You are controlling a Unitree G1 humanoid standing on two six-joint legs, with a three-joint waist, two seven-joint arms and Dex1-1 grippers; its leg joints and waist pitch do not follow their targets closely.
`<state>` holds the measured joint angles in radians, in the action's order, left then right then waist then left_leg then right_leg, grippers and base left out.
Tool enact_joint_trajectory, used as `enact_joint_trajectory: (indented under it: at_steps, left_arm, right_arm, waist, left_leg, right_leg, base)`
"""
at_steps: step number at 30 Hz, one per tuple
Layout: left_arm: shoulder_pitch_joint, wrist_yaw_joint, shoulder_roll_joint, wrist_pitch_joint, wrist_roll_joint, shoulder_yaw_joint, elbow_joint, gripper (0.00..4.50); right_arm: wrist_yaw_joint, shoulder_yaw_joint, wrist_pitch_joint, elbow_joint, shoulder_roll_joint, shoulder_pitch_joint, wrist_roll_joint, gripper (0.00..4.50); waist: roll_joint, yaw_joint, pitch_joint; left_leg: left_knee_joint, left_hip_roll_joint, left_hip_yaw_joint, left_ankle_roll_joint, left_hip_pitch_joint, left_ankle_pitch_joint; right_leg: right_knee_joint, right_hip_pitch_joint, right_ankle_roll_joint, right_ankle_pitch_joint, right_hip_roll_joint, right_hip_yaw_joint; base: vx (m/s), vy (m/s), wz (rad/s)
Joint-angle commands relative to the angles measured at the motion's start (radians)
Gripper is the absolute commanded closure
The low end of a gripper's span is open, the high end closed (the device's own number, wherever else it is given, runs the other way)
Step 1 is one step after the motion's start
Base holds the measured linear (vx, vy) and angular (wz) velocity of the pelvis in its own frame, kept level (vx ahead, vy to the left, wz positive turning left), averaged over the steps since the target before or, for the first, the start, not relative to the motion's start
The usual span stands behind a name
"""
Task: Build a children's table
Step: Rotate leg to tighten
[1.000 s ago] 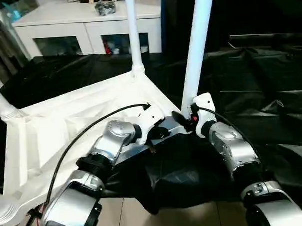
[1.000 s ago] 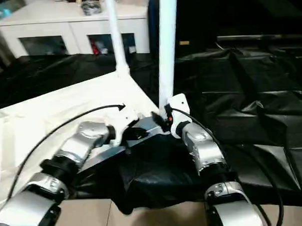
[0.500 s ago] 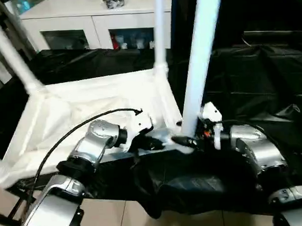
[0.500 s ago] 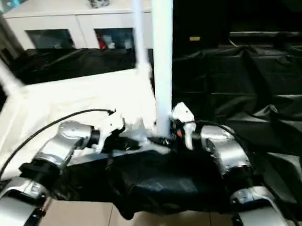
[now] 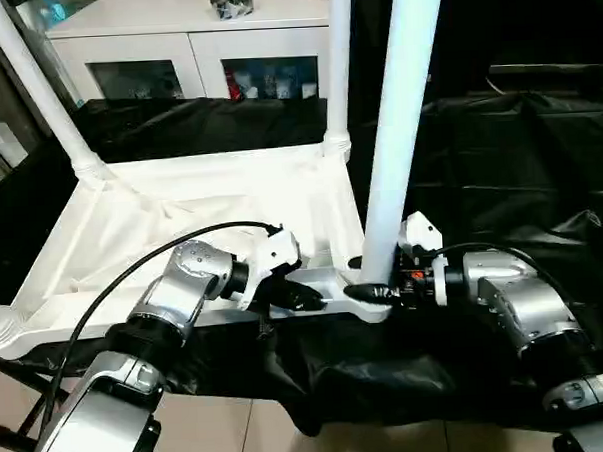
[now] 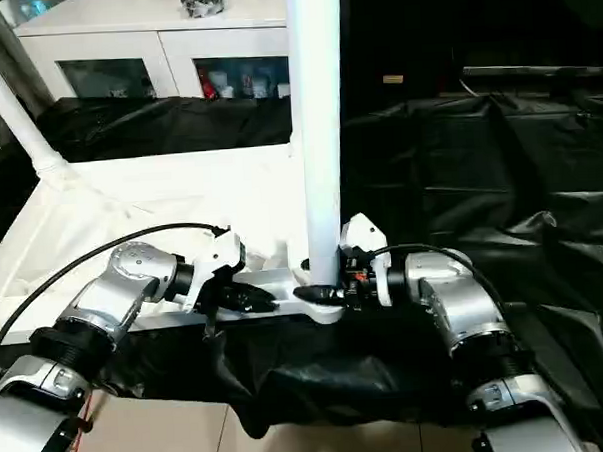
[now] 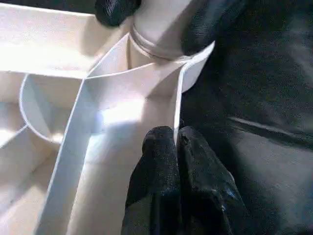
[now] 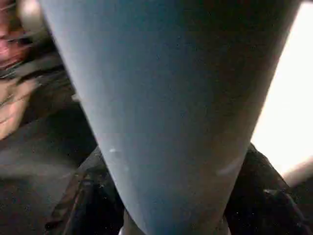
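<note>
The children's table lies upside down on the black drape, its white ribbed top (image 5: 181, 206) facing up. Three legs stand in corner sockets: the near right leg (image 5: 402, 131), a far leg (image 5: 337, 64) and a left leg (image 5: 35, 87). My left gripper (image 5: 310, 298) is shut on the top's thin front rim (image 7: 176, 107) beside the near right corner socket. My right gripper (image 5: 376, 289) grasps the base of the near right leg, one black fingertip (image 7: 115, 10) on each side of it. In the right wrist view that leg (image 8: 166, 107) rises close between the fingers.
The black-draped work table (image 5: 518, 146) stretches to the right and behind. A white cabinet with glass doors (image 5: 189, 61) stands at the back. The work table's front edge runs just below my grippers, with tiled floor (image 5: 220, 430) beneath. A black cable (image 5: 153, 257) arcs over my left forearm.
The whole picture has shifted as the head camera moved. My right gripper's fingers have closed in around the base of the near right leg. The left gripper stays on the rim.
</note>
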<state>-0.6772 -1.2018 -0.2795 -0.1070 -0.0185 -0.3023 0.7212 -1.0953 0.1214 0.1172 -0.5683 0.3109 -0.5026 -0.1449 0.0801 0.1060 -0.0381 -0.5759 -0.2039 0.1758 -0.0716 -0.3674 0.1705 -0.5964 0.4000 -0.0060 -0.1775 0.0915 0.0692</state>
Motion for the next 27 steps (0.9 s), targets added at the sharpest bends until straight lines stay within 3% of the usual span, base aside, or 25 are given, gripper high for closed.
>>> enact_joint_trajectory:
  at_steps: [1, 5, 9, 12, 14, 16, 19, 22, 25, 27]
  left_arm:
    - [-0.033, 0.132, 0.025, -0.029, -0.007, 0.042, 0.013, 4.50]
    - [-0.056, 0.238, 0.068, -0.071, -0.012, 0.063, 0.039, 4.50]
    - [-0.094, 0.390, 0.145, -0.110, -0.012, 0.093, 0.082, 4.50]
    - [-0.106, 0.443, 0.179, -0.121, -0.012, 0.105, 0.092, 4.50]
    - [-0.107, 0.449, 0.187, -0.118, -0.014, 0.103, 0.093, 4.50]
    - [-0.103, 0.440, 0.190, -0.111, -0.020, 0.092, 0.090, 4.50]
    - [-0.090, 0.419, 0.183, -0.081, -0.029, 0.076, 0.088, 4.50]
    - [-0.082, 0.403, 0.174, -0.072, -0.030, 0.069, 0.084, 4.50]
    - [-0.080, 0.389, 0.170, -0.059, -0.031, 0.064, 0.088, 4.50]
    - [-0.077, 0.373, 0.165, -0.050, -0.031, 0.061, 0.084, 4.50]
  right_arm:
    - [0.065, 0.039, 0.026, -0.054, -0.064, 0.020, 0.016, 2.35]
    - [0.278, -0.008, 0.002, -0.148, -0.130, -0.009, 0.042, 2.41]
    - [0.526, -0.074, 0.024, -0.251, -0.221, -0.048, 0.048, 2.47]
    - [0.630, -0.088, 0.007, -0.303, -0.254, -0.069, 0.069, 2.47]
    - [0.651, -0.089, -0.012, -0.318, -0.264, -0.075, 0.078, 2.47]
    - [0.625, -0.100, -0.018, -0.327, -0.278, -0.080, 0.060, 1.92]
    - [0.621, -0.118, -0.024, -0.342, -0.285, -0.100, 0.055, 1.69]
    - [0.613, -0.094, -0.049, -0.343, -0.272, -0.106, 0.085, 1.35]
    - [0.572, -0.078, -0.068, -0.317, -0.247, -0.099, 0.094, 1.35]
    - [0.495, -0.076, -0.067, -0.252, -0.202, -0.076, 0.082, 1.35]
  waist:
    - [-0.016, -0.003, 0.055]
    - [-0.014, -0.023, 0.053]
    - [-0.016, -0.029, 0.055]
    - [-0.016, -0.030, 0.056]
    - [-0.015, -0.032, 0.057]
    - [-0.015, -0.031, 0.056]
    - [-0.015, -0.034, 0.056]
    - [-0.014, -0.037, 0.054]
    - [-0.013, -0.040, 0.055]
    - [-0.019, -0.036, 0.055]
  left_leg:
    - [0.070, -0.018, -0.005, 0.028, 0.007, 0.274]
    - [0.073, -0.014, -0.007, 0.010, 0.007, 0.296]
    - [0.071, -0.011, -0.007, 0.014, 0.006, 0.292]
    - [0.071, -0.011, -0.006, 0.022, 0.005, 0.287]
    - [0.071, -0.011, -0.006, 0.022, 0.005, 0.287]
    - [0.071, -0.012, -0.006, 0.032, 0.004, 0.288]
    - [0.073, -0.013, -0.006, 0.039, 0.003, 0.297]
    - [0.074, -0.013, -0.006, 0.032, 0.004, 0.315]
    - [0.075, -0.014, -0.007, 0.032, 0.004, 0.315]
    - [0.073, -0.014, -0.005, 0.044, 0.002, 0.306]
  right_leg:
    - [0.081, -0.048, -0.194, -0.324, 0.052, -0.032]
    - [0.085, -0.045, -0.179, -0.358, 0.050, -0.031]
    - [0.086, -0.045, -0.184, -0.339, 0.049, -0.030]
    - [0.087, -0.045, -0.184, -0.319, 0.049, -0.031]
    - [0.086, -0.046, -0.186, -0.311, 0.049, -0.030]
    - [0.085, -0.046, -0.191, -0.289, 0.048, -0.030]
    - [0.084, -0.048, -0.199, -0.275, 0.049, -0.030]
    - [0.087, -0.047, -0.198, -0.295, 0.049, -0.030]
    - [0.085, -0.047, -0.199, -0.285, 0.049, -0.030]
    - [0.085, -0.052, -0.199, -0.264, 0.047, -0.030]
  base:
    - [0.000, 0.000, 0.00]
    - [0.000, 0.000, 0.00]
    - [0.000, 0.000, 0.00]
    - [0.000, 0.000, 0.00]
    - [0.000, 0.000, 0.00]
    - [0.000, 0.000, 0.00]
    - [0.000, 0.000, 0.00]
    - [0.000, 0.000, 0.00]
    - [0.000, 0.000, 0.00]
    - [0.000, 0.000, 0.00]
